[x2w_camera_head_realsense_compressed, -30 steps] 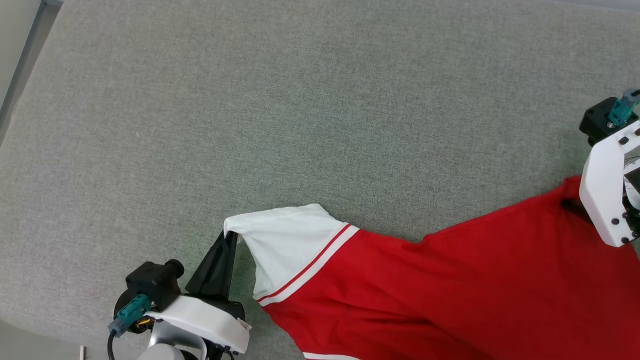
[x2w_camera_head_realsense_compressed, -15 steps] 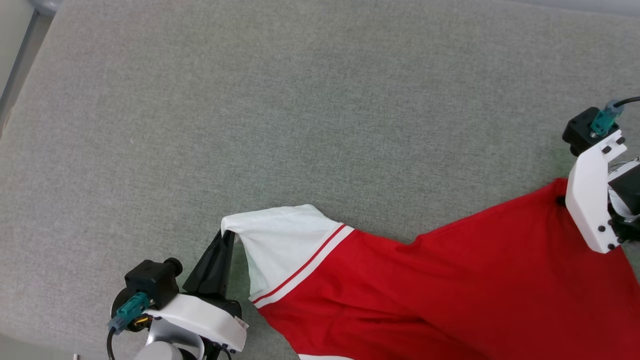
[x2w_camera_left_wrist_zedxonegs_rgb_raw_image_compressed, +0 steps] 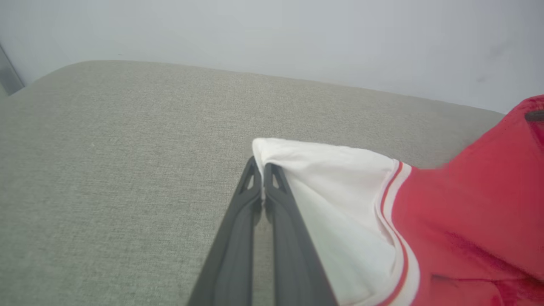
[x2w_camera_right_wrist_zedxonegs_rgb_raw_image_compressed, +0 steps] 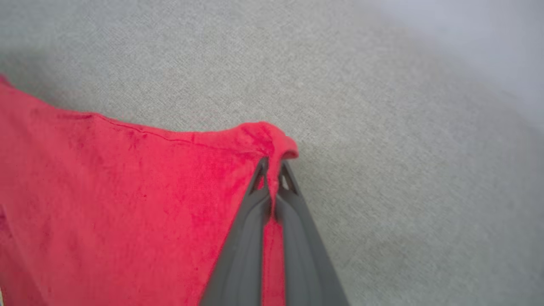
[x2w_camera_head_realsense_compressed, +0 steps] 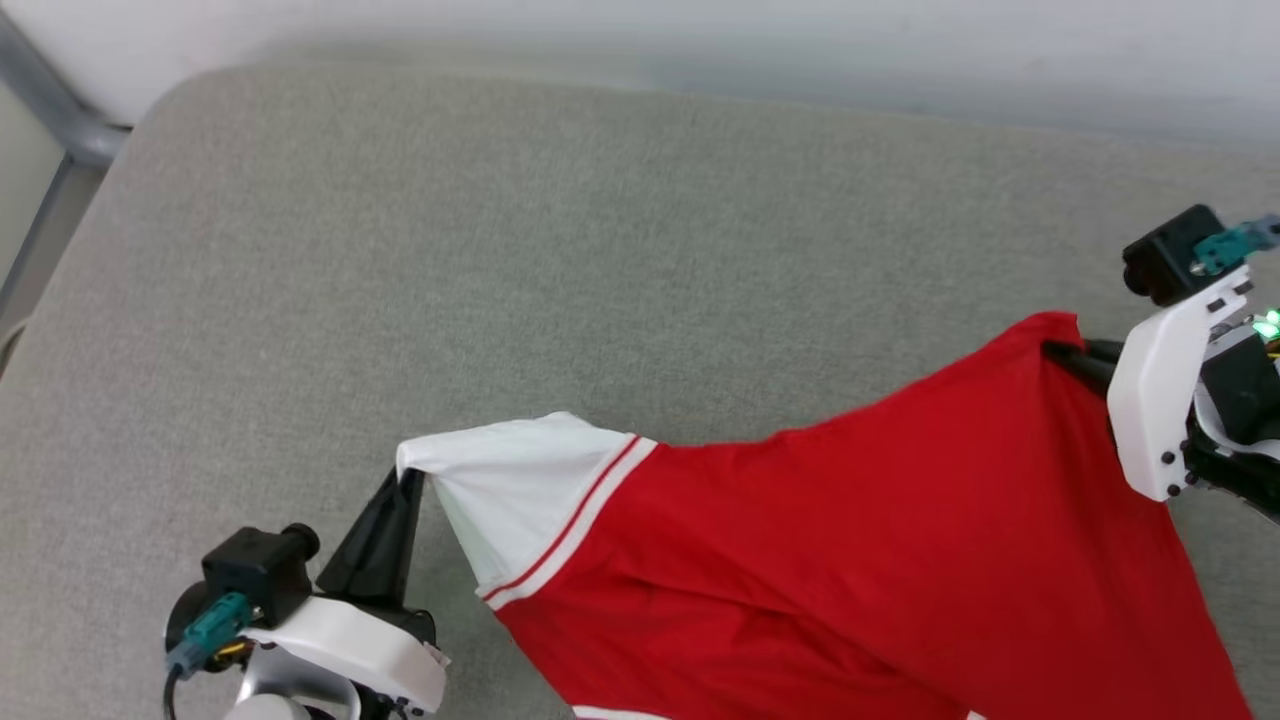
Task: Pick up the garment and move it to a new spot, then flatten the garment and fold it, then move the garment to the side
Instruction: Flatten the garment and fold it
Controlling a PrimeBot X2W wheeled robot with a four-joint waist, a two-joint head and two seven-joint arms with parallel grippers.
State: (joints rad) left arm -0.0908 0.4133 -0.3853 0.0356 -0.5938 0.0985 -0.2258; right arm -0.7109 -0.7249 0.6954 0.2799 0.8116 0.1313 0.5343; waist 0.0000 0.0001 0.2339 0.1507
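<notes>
Garment [x2w_camera_head_realsense_compressed: 900, 560] is held spread between both end effectors over a grey fabric surface [x2w_camera_head_realsense_compressed: 500, 250]. Left end effector [x2w_camera_head_realsense_compressed: 408, 482] is seen at the lower left of the head view, closed narrow on the tip of the white sleeve [x2w_camera_head_realsense_compressed: 510, 490]. In the left wrist view its dark fingers [x2w_camera_left_wrist_zedxonegs_rgb_raw_image_compressed: 233, 246] are pressed together, with the sleeve edge pinched at the tips and pulled up into a peak. Red-white striped trim [x2w_camera_head_realsense_compressed: 565, 535] is seen where the sleeve meets the red body. Right end effector [x2w_camera_head_realsense_compressed: 1062, 352] is seen at the right edge of the head view, clamped on a corner of the red cloth. In the right wrist view a small red fold is bunched over the closed tips and a stitched edge runs left from it. The cloth edge is drawn taut between the two grips and dips slightly in the middle. The rest of the garment runs off the bottom edge of the head view. A pale wall [x2w_camera_head_realsense_compressed: 700, 40] is seen past the far edge of the surface, and a grey bar [x2w_camera_head_realsense_compressed: 50, 110] at the upper left
</notes>
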